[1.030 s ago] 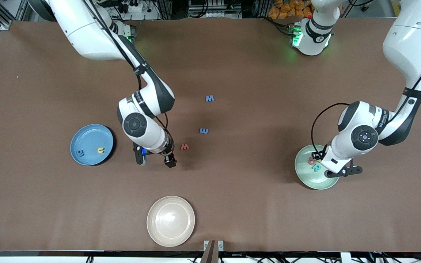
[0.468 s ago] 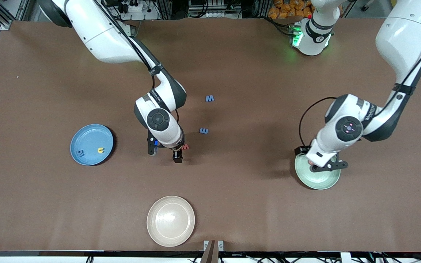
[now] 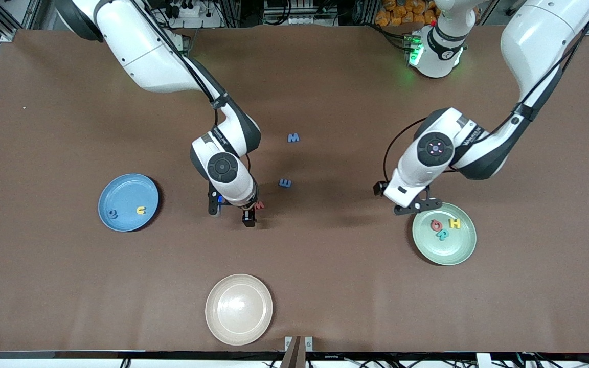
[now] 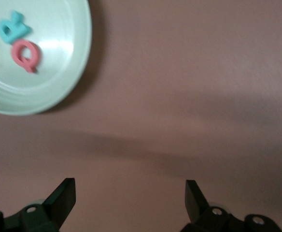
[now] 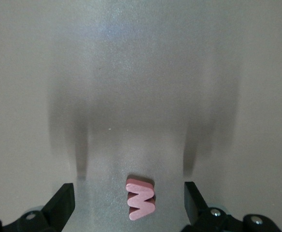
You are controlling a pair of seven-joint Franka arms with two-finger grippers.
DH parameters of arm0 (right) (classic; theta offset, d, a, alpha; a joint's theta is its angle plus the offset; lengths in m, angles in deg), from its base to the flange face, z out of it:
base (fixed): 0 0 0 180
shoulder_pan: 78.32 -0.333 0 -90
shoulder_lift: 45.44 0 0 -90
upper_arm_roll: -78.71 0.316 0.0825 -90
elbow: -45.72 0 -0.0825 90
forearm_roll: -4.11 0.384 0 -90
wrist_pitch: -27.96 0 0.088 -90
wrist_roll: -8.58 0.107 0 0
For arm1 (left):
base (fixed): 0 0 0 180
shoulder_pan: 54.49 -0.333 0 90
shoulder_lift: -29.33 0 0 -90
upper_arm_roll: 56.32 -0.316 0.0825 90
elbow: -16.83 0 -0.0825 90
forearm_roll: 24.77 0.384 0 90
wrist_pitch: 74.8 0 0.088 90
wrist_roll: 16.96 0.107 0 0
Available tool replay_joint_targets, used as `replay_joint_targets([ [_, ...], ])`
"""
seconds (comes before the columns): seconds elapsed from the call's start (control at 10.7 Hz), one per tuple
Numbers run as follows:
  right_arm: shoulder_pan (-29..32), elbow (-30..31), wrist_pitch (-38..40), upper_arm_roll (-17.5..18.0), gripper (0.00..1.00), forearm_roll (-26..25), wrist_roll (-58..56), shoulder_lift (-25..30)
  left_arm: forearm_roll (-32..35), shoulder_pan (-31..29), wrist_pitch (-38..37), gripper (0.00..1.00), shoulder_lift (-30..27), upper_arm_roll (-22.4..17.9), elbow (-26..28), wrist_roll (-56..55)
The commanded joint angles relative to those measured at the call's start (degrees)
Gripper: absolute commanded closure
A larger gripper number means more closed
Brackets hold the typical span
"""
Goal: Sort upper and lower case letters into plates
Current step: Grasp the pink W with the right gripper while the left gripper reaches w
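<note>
From front cam: 2 letters in blue plate, 3 in mint plate, 3 on worktop; left wrist: left claw spread over bare worktop; right wrist: right claw spread round red letter.

The right gripper hangs low with fingers spread, the red letter between them and bare table on both sides of it. The left gripper, fingers wide, is over bare brown table beside the mint green plate. Nearer the front camera, only the cream plate interrupts the tabletop.
</note>
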Motion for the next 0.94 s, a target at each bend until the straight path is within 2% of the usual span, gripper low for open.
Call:
replay_joint_targets([
  [0.0, -0.7, 0.1, -1.5, 0.0, 0.01, -0.9, 1.7, -0.8, 1.3, 1.9, 0.8, 0.00, -1.9, 1.6, 2.7, -4.3],
  [0.19, -0.8, 0.0, -1.6, 0.0, 0.04, -0.9, 1.4, -1.3, 1.3, 6.9, 0.8, 0.00, -1.6, 1.6, 2.8, -9.2],
  [0.37, -1.0, 0.0, -2.3, 0.1, 0.25, -1.7, 0.9, -1.4, 1.3, 11.2, 0.8, 0.00, -1.3, 1.6, 3.0, -14.1],
  [0.47, -1.0, 0.0, -2.7, 0.1, 0.32, -1.7, 0.8, -1.4, 1.3, 13.2, 0.9, 0.00, -1.2, 1.6, 3.5, -16.2],
  [0.84, -1.2, -0.1, -2.7, 0.1, 0.32, -1.7, 0.1, -1.4, 3.2, 19.2, 5.4, 0.00, -0.2, 1.6, 5.6, -23.2],
])
